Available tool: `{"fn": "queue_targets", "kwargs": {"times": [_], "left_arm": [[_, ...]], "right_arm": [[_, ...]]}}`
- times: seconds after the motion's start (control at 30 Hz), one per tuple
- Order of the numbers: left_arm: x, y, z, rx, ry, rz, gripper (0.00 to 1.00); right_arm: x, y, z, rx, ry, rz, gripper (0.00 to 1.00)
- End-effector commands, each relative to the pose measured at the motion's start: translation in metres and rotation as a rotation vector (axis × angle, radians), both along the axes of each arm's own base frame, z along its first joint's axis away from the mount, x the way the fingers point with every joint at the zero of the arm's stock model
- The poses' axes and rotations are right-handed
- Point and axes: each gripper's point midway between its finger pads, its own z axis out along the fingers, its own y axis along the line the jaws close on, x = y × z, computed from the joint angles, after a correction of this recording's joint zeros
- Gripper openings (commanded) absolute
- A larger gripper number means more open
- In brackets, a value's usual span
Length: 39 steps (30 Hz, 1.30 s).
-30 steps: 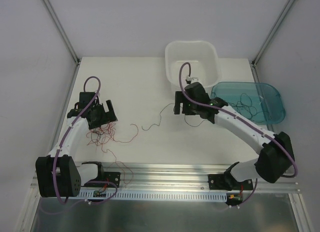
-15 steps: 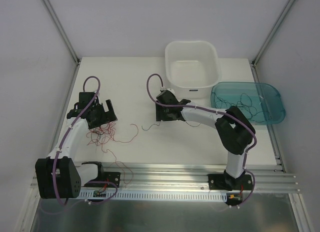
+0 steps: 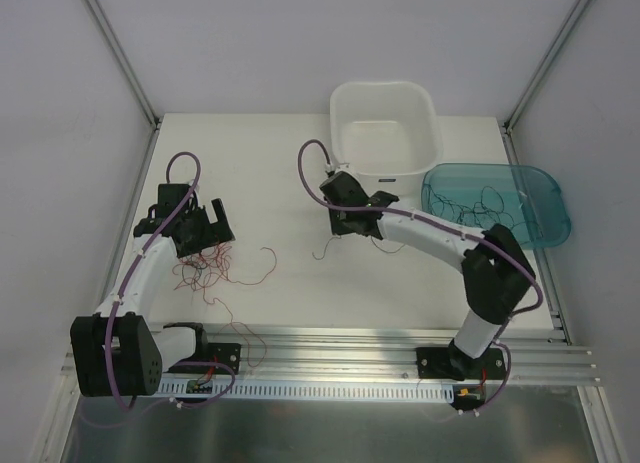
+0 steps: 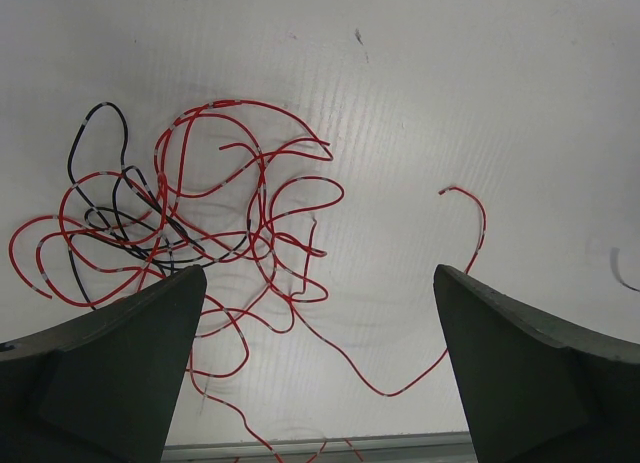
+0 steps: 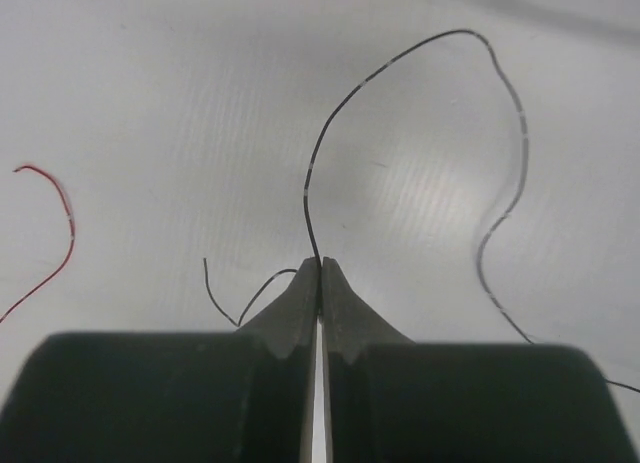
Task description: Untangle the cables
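Observation:
The cables are thin red and black wires. A loose tangle of them (image 3: 215, 268) lies on the white table at the left; in the left wrist view the tangle (image 4: 180, 223) shows red loops with a black strand woven through. My left gripper (image 3: 205, 233) (image 4: 320, 273) hangs over it, open, with nothing between its fingers. Near the table's middle, my right gripper (image 3: 340, 230) (image 5: 320, 263) is shut on a single black cable (image 5: 306, 188), which arcs away from the fingertips. Its short end (image 3: 325, 248) trails on the table.
A white tub (image 3: 382, 85) stands at the back, just behind the right arm. Beside it on the right, a teal tray (image 3: 550, 188) holds several black wires (image 3: 490, 205). A red strand end (image 5: 62, 198) lies left of the right gripper. A metal rail (image 3: 350, 343) runs along the near edge.
My right arm swung left from beside the tub to the loose black cable, and its jaws closed on it. The left arm stayed still and open.

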Motion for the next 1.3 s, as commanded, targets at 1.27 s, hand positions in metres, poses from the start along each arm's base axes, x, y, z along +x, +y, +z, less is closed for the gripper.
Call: {"fn": "queue_targets", "kwargs": {"times": [1.27], "left_arm": [[0.002,-0.003,0.003,0.004,-0.018,-0.018,0.99]], "right_arm": [[0.075,-0.439,0.062,0.021,-0.093,-1.143,0.21]]}}
